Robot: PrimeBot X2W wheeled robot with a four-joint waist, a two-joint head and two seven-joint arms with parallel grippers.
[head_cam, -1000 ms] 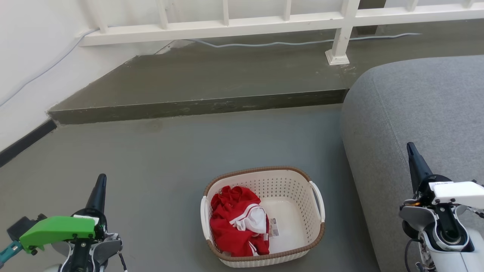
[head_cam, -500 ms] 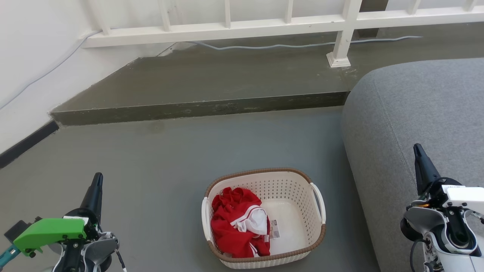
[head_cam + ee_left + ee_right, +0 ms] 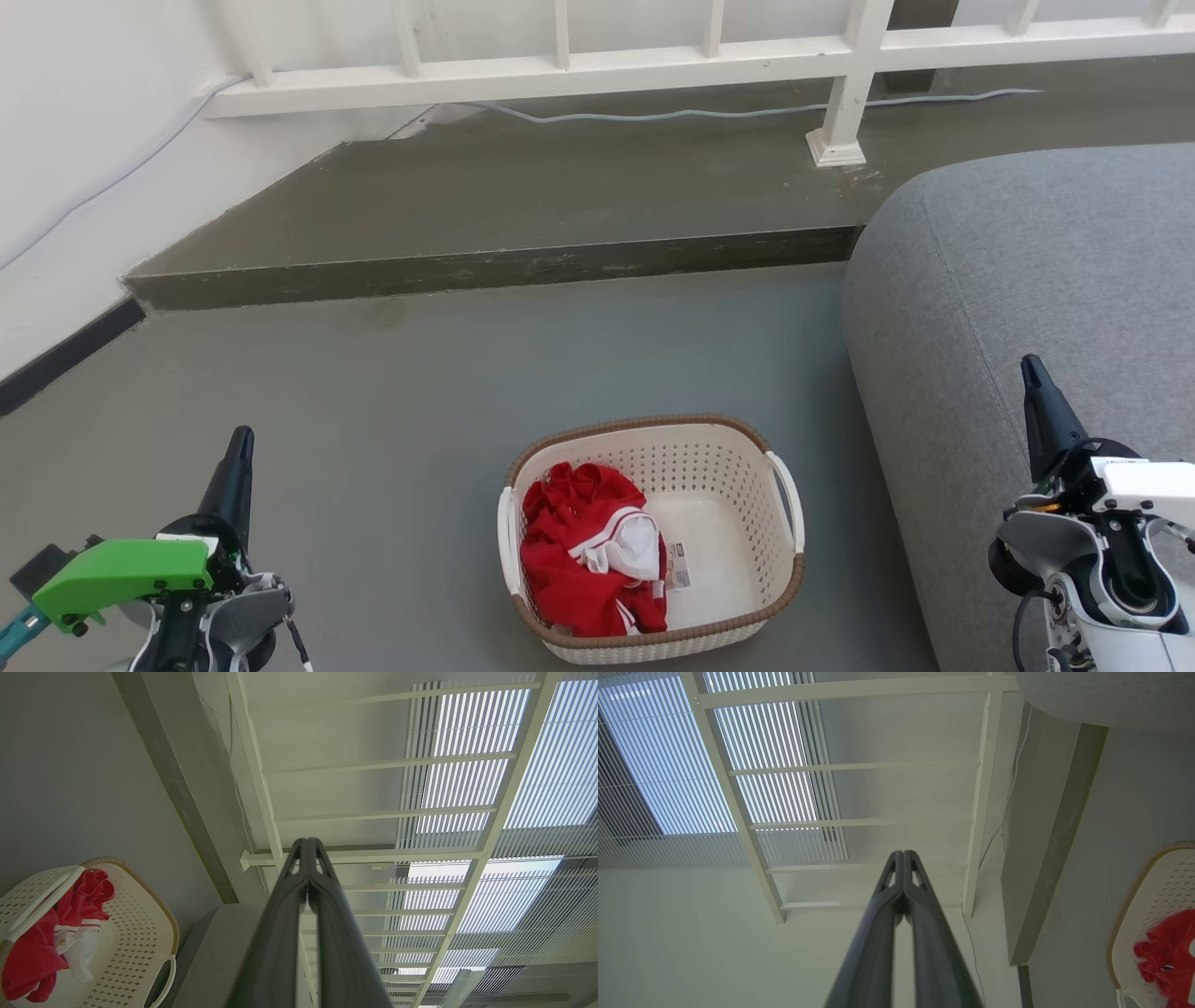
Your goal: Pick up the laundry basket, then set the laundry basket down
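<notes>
— Where's the laundry basket (image 3: 695, 464) from where you stand?

— Flat on the grey floor (image 3: 420, 392), upright, just beside the sofa (image 3: 1027, 261), roughly between the two arms. A red garment (image 3: 579, 560) is heaped in its left half. The right half shows bare bottom and a small label (image 3: 677, 565).

— And the claws?

— Both pressed together, gripping nothing. The left claw (image 3: 239, 453) hangs well off to the basket's left. The right claw (image 3: 1034, 378) is off to its right, seen against the sofa. Both point away toward the step (image 3: 485, 266). The wrist views agree: each pair of fingers meets at the tips.

— So is it about to lift, or is it finished?

— Can't tell. A basket resting on the floor with both claws clear of it fits the moment ahead of the lift. It fits the moment after the put-down just as well.

— What would handling it well look like, either way?

— I'd call it a two-handle job. The left handle (image 3: 505, 541) and right handle (image 3: 787, 499) sit on opposite sides. So the basket should carry best with one claw at each, kept level. The cloth probably makes the left side a bit heavier, so it could tip that way. The sofa also crowds the right handle, which leaves little room on that side.
</notes>
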